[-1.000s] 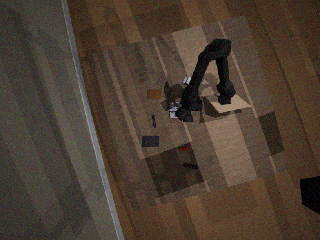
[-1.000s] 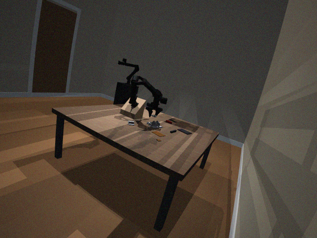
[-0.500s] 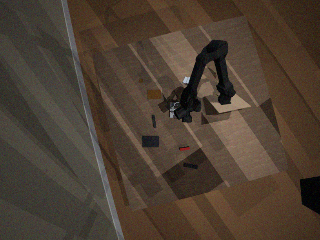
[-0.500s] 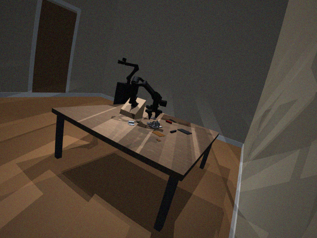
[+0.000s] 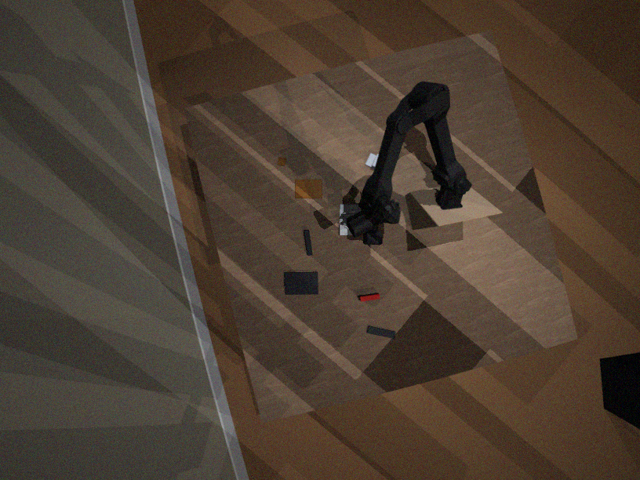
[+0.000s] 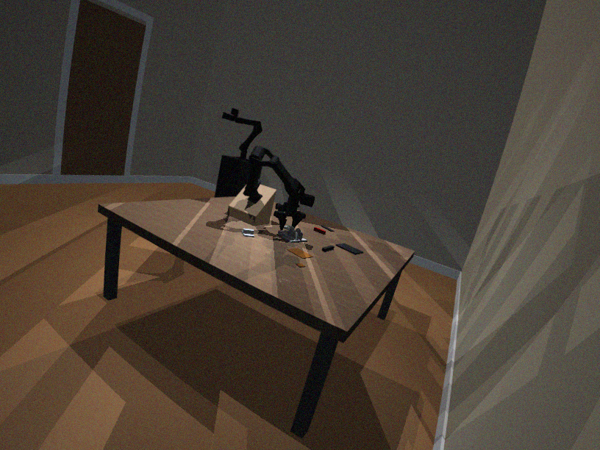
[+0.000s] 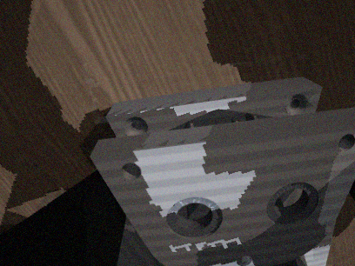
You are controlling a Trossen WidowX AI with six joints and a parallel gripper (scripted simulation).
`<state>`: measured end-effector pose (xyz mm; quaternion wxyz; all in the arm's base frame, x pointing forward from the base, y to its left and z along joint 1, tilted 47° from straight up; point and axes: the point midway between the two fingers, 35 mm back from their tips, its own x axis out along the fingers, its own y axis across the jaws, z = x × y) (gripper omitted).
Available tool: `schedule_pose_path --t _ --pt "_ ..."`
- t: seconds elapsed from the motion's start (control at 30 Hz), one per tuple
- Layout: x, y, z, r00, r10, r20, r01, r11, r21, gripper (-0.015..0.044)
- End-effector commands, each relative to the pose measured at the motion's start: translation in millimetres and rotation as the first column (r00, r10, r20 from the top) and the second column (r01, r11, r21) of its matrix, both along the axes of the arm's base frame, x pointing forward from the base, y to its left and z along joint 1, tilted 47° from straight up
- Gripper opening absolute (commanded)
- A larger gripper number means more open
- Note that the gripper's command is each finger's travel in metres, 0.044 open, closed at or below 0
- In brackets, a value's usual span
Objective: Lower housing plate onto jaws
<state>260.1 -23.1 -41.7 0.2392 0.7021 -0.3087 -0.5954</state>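
Observation:
The grey housing plate (image 7: 174,178) fills the lower part of the wrist view, with two large round holes and smaller corner holes. My gripper (image 6: 289,227) is shut on the housing plate, with a dark finger at its left side in the wrist view. The base (image 5: 342,228) (image 7: 270,96) lies on the table beneath, its far edge with two corner holes showing beyond the plate. The plate hangs close over the base; the exact gap cannot be told. The jaws show only as a dark curved edge between plate and base. The stubs are mostly hidden; round shapes show through the large holes.
Around the base lie an orange plate (image 5: 308,189) (image 6: 299,252), a dark plate (image 5: 300,283) (image 6: 349,248), a red block (image 5: 369,297) (image 6: 319,230), a black bar (image 5: 307,241) and a white part (image 5: 371,160) (image 6: 248,232). A wooden box (image 6: 264,197) stands near the arm's base.

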Motion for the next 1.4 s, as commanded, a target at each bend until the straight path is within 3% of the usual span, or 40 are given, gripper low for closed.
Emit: schedule_pose_path --t 0.0,1.37 --pt "-0.7 -4.2 -2.8 1.0 0.005 -0.004 -0.005 1.0 -0.007 0.0351" --pt "-0.1 -9.0 -7.3 1.0 0.014 -0.013 -0.014 1.0 -0.008 0.0351"
